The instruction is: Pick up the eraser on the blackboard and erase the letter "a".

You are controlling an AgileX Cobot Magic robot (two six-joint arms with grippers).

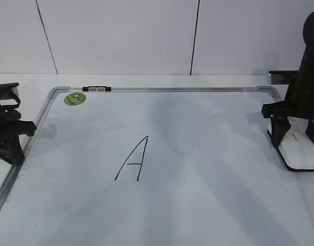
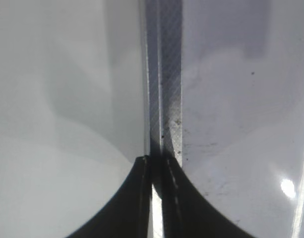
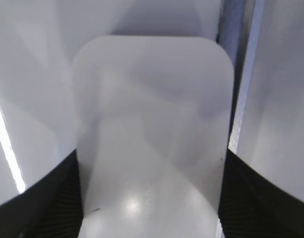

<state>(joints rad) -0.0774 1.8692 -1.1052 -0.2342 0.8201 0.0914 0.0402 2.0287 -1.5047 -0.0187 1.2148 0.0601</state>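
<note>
Blackboard [image 1: 197, 154] right edge: eraser [image 1: 296, 148] lengthwise along frame, between right gripper [image 1: 295, 134] fingers

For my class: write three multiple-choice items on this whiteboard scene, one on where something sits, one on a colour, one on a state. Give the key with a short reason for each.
1. Where is the eraser?
A. near the blackboard's right edge
B. in the middle of the board
C. beside the green magnet

2. What colour is the round magnet near the top left corner of the blackboard?
A. red
B. green
C. blue

3. How does the left gripper stand?
A. wide open over the capital A
B. fingers together at the board's left frame
C. gripping the eraser

Key: 1 A, the exterior view shows the white block at the right edge under the right gripper, whose fingers flank it in the right wrist view. 2 B, it is plainly green. 3 B, the left wrist view shows the fingers nearly touching above the metal frame strip, holding nothing.
</note>
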